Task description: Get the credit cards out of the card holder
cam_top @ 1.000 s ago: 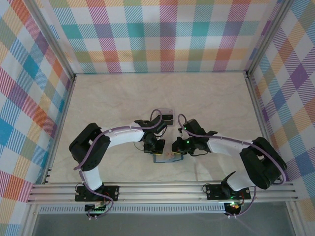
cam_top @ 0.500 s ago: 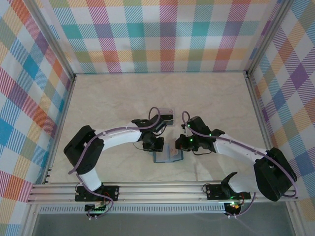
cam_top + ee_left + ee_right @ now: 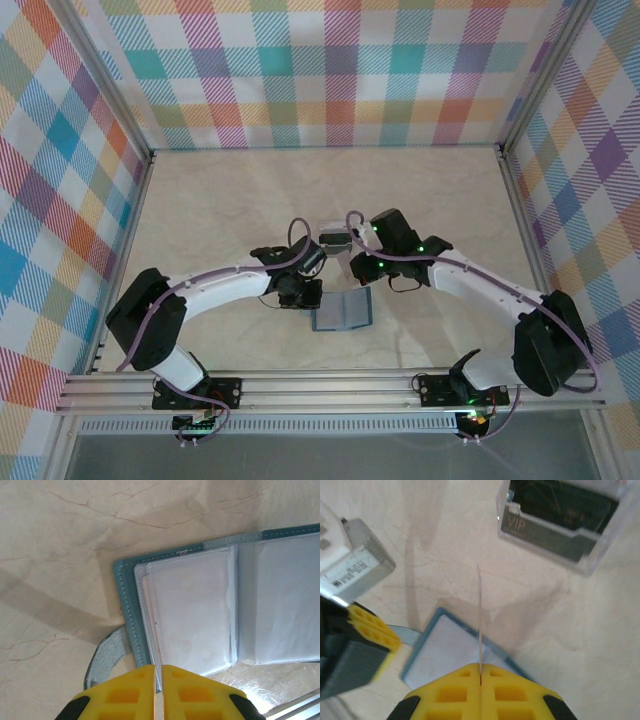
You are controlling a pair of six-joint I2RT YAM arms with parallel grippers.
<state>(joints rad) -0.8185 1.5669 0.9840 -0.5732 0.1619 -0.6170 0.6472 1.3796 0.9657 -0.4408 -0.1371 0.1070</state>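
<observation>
credit card (image 3: 480, 620) pinched edge-on in right fingers (image 3: 445, 692), card holder (image 3: 442, 652) beneath

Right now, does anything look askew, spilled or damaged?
Nothing stands out. The card holder lies open and flat, the right gripper pinches one thin card edge-up above it, and dark cards sit tidily in the clear box.

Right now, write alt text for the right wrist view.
The right gripper is shut on a thin card seen edge-on above the open teal card holder. A clear box of dark cards lies at the upper right.
</observation>
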